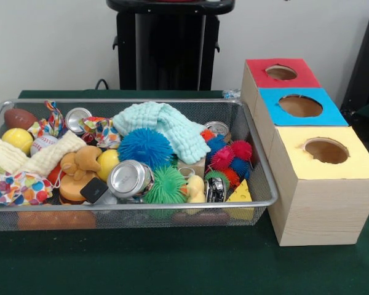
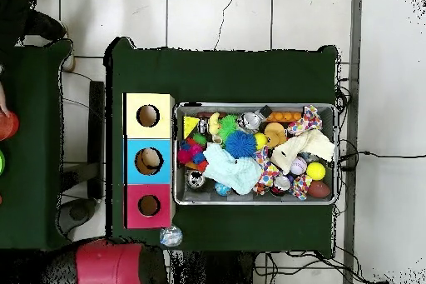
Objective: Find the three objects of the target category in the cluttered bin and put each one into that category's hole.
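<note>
The wire mesh bin (image 1: 172, 101) stands on the green table, full of toys, cloths and cans; in the overhead view (image 2: 254, 105) it lies right of the boxes. No clear bottle shows among the clutter in the bin. One small crumpled see-through thing, probably a plastic bottle (image 2: 170, 236), lies on the table outside the bin by the red box; its tip shows behind the bin's corner in the front view (image 1: 232, 93). The gripper and the arm show only in the overhead view.
Three wooden boxes with round holes stand in a row beside the bin: red top (image 1: 295, 80), blue top (image 1: 332, 117), yellow top (image 1: 357, 163). The robot's pedestal (image 1: 169, 43) stands behind the bin. A person's hand (image 2: 2, 102) shows at a second table at the left.
</note>
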You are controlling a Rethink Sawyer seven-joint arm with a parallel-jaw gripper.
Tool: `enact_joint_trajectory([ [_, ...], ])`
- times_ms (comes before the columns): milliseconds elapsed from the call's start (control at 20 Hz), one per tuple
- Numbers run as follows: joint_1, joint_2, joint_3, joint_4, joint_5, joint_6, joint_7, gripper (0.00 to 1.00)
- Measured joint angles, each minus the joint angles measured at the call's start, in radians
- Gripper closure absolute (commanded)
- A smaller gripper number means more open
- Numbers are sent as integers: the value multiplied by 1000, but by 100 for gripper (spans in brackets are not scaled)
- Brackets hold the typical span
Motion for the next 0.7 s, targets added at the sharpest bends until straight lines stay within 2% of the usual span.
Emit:
enact_joint_trajectory([
  [200, -18, -90, 13, 143, -1, -190, 0, 100],
  [350, -110, -124, 70, 301, -1, -466, 0, 100],
  [500, -259, -96, 173, 476, -15, -831, 0, 100],
  [600, -324, -47, 213, 546, -59, -1016, 0, 100],
  [700, -359, -2, 231, 582, -108, -1128, 0, 100],
])
